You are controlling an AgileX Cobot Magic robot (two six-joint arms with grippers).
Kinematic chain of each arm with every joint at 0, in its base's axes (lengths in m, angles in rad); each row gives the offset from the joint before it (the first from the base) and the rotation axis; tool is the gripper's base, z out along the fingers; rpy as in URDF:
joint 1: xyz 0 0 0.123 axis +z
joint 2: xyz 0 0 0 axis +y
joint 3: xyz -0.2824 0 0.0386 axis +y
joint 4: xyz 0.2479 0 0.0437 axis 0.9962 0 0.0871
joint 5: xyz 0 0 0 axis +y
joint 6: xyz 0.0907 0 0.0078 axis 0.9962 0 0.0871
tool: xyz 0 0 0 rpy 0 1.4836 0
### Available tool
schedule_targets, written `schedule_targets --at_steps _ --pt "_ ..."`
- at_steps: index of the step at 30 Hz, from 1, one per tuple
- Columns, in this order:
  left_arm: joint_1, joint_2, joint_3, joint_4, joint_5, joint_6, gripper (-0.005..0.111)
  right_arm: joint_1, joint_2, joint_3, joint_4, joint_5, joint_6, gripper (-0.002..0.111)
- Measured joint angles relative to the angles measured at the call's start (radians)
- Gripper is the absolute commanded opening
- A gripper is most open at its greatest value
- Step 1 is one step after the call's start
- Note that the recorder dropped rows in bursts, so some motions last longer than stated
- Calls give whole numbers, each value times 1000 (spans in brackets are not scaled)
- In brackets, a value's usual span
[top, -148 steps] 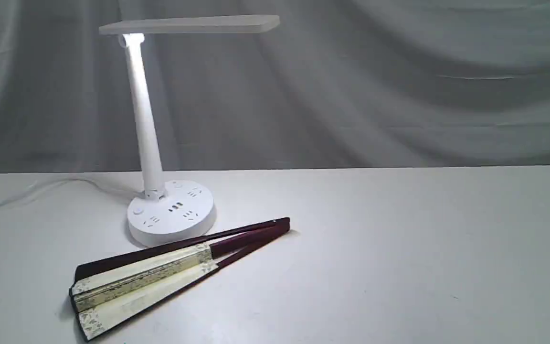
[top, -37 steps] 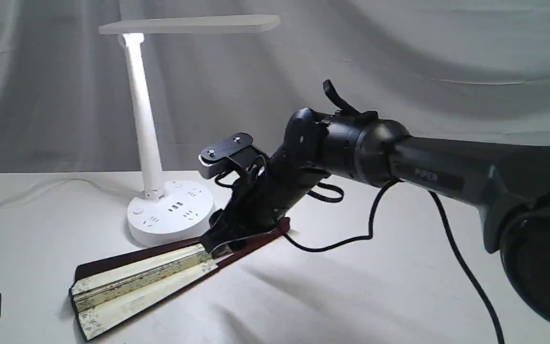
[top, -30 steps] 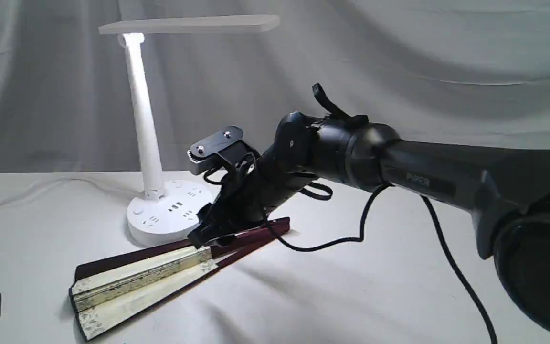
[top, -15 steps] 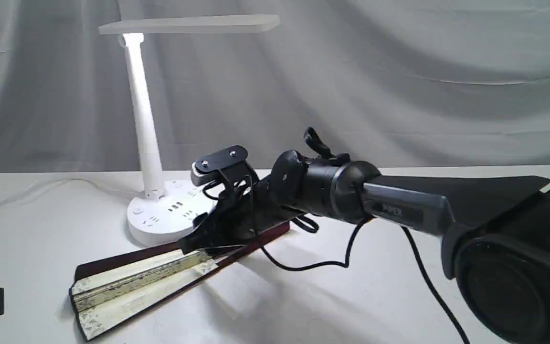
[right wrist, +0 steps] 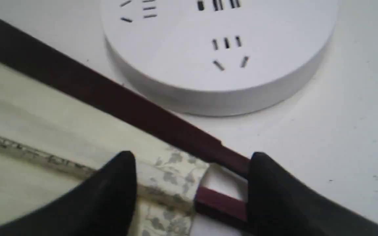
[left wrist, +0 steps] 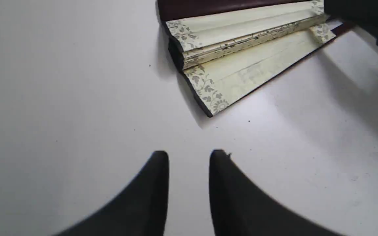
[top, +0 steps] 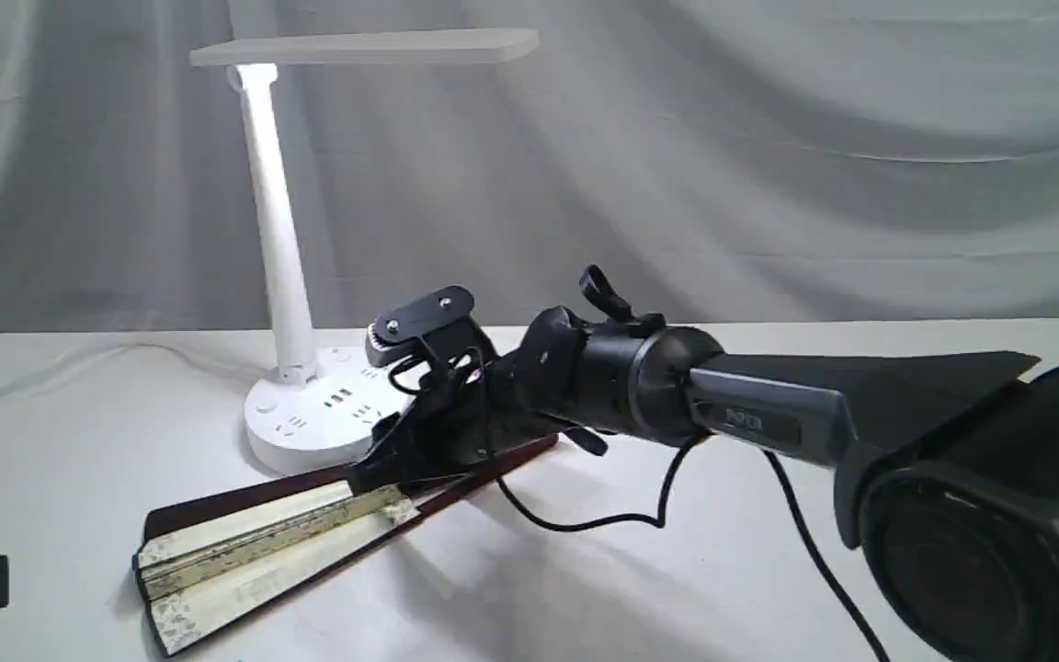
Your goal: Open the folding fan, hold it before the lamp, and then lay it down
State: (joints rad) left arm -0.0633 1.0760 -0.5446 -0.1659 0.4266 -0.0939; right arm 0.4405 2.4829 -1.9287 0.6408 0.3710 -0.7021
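Two grippers in play: the right gripper (right wrist: 192, 156) is straddling, fingers wide, the maroon ribs of the cream paper folding fan (top: 272, 533), which is lying barely spread just in front of the white plastic desk lamp (top: 327, 418). Farther from the lamp, the left gripper (left wrist: 189, 153) is hovering narrow-gapped and empty. Closing off-centre is probably risking shoving the fan into the lamp's base.

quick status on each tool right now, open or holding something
Left tool: open, holding nothing.
Right tool: open, straddling the folding fan, not clamped on it yet.
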Motion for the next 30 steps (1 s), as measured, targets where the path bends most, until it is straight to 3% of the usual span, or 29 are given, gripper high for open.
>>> schedule_targets --at_steps 30 --pt "0 0 0 0 45 0 22 7 8 -8 -53 67 -32 52"
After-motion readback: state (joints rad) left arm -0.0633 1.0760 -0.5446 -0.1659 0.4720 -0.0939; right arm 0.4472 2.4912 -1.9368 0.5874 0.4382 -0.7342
